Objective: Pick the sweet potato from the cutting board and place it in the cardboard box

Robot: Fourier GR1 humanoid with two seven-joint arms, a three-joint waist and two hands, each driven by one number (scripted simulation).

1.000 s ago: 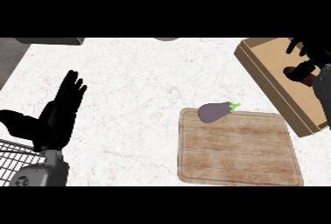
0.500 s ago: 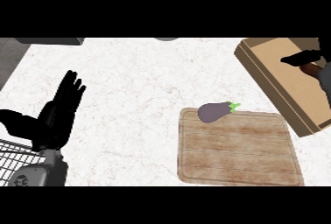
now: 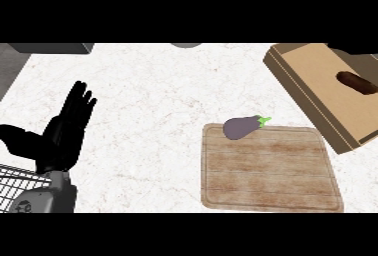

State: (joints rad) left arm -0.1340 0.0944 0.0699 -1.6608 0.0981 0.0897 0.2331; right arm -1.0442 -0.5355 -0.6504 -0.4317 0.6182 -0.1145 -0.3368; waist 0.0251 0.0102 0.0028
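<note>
Black left hand point(image 3: 63, 132) sits at the left of the view, fingers straight and up, holding nothing, just resting. Right hand is barely in shot, just a dark sliver at the top-right edge, pulling back out of view. The sweet potato point(image 3: 357, 82) is lying inside the cardboard box point(image 3: 314, 100) at the upper right, a dark brown lump on the box floor, nothing gripping it. So the placing looks done to me. Best move now, I'd guess, is to pull the right arm out straight and high so it doesn't clip the box wall or nudge the potato. Other stuff: a purple eggplant point(image 3: 242, 126) perches on the top edge of the wooden cutting board point(image 3: 269, 172), just beside the box's near wall, so keep clear of it. A wire basket point(image 3: 18, 182) pokes in at the lower left.
</note>
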